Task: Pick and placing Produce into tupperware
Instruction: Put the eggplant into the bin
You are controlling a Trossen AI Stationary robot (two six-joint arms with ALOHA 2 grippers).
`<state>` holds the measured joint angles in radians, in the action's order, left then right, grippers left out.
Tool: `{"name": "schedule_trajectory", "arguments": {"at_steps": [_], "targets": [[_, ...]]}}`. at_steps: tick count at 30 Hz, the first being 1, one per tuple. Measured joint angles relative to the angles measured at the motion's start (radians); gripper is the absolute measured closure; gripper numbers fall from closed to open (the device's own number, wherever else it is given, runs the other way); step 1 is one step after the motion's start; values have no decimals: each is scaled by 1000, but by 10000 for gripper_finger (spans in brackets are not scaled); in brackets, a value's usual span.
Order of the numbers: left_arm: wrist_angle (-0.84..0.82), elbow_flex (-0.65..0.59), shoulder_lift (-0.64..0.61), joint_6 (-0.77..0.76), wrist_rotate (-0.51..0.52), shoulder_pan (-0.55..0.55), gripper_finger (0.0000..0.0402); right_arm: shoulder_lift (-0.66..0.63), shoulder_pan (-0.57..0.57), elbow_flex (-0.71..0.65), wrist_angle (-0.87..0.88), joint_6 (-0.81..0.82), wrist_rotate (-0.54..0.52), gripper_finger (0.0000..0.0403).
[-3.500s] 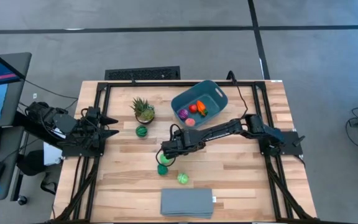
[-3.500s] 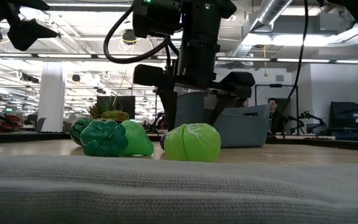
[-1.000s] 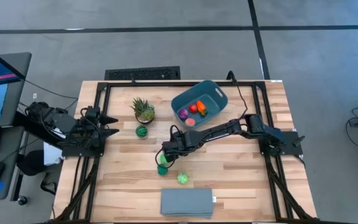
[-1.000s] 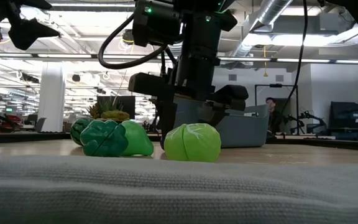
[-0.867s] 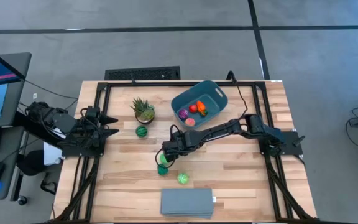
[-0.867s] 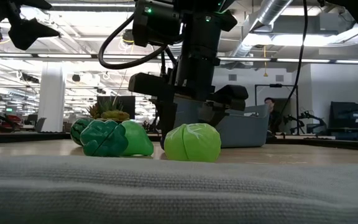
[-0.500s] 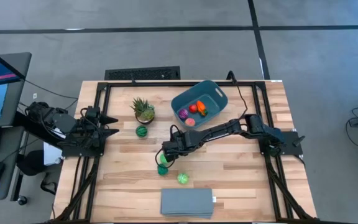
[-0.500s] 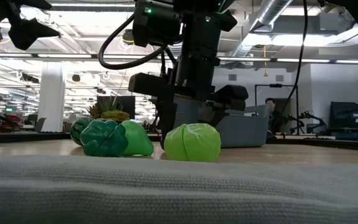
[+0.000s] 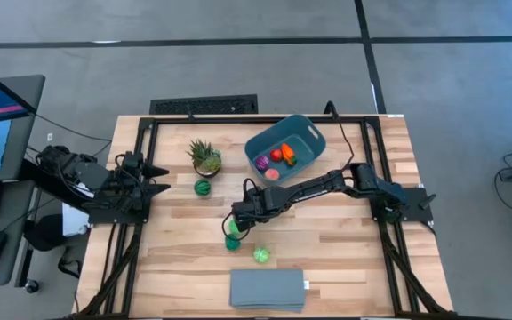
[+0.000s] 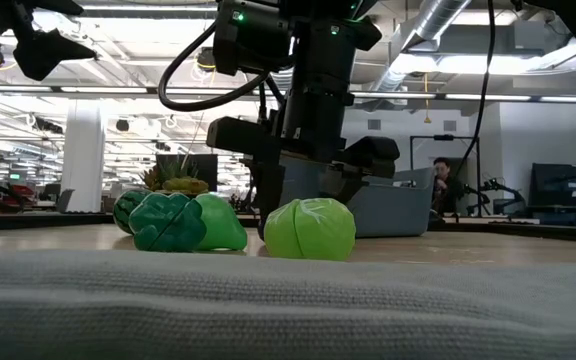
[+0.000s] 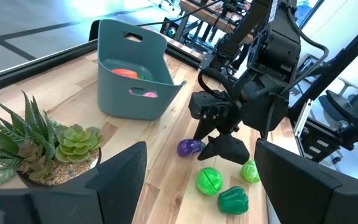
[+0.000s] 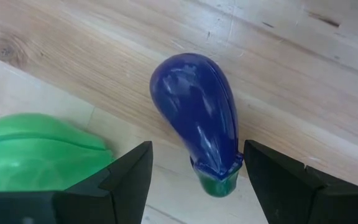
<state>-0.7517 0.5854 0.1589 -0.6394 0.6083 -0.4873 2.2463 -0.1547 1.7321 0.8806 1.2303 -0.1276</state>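
My right gripper (image 9: 236, 217) reaches to the table's middle and hangs low and open over a purple eggplant toy (image 12: 197, 121), which lies on its side on the wood between the two fingers, apart from both. In the left wrist view the eggplant (image 11: 189, 147) lies just beside that gripper (image 11: 219, 140). Three green toys lie nearby: a dark pepper (image 9: 232, 241), a lighter one (image 9: 235, 228) and a lime one (image 9: 261, 255). A striped green toy (image 9: 203, 188) sits near the plant. The teal bin (image 9: 308, 133) holds several toys, among them an orange carrot. My left gripper (image 9: 160, 179) waits open at the left edge.
A spiky potted plant (image 9: 204, 156) stands left of the bin. A flat grey slab (image 9: 268, 289) lies at the near edge. Black frame rails run along the table's left and right sides. A person (image 10: 446, 185) sits in the room far behind the table.
Some seconds ago my right gripper came down toward the table over the eggplant; over the last second it has kept still, and no toy has moved.
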Motion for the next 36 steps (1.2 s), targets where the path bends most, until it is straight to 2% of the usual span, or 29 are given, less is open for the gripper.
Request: {"name": "schedule_trajectory", "arguments": {"at_steps": [7, 17, 24, 36], "targets": [[0, 0, 0, 0, 0, 0, 116, 0, 0, 0, 0, 1, 0, 148], [0, 0, 0, 0, 0, 0, 116, 0, 0, 0, -1, 1, 0, 239], [0, 0, 0, 2, 0, 0, 116, 0, -1, 0, -1, 1, -1, 283], [0, 0, 0, 4, 0, 0, 116, 0, -22, 0, -1, 53, -57, 299]]}}
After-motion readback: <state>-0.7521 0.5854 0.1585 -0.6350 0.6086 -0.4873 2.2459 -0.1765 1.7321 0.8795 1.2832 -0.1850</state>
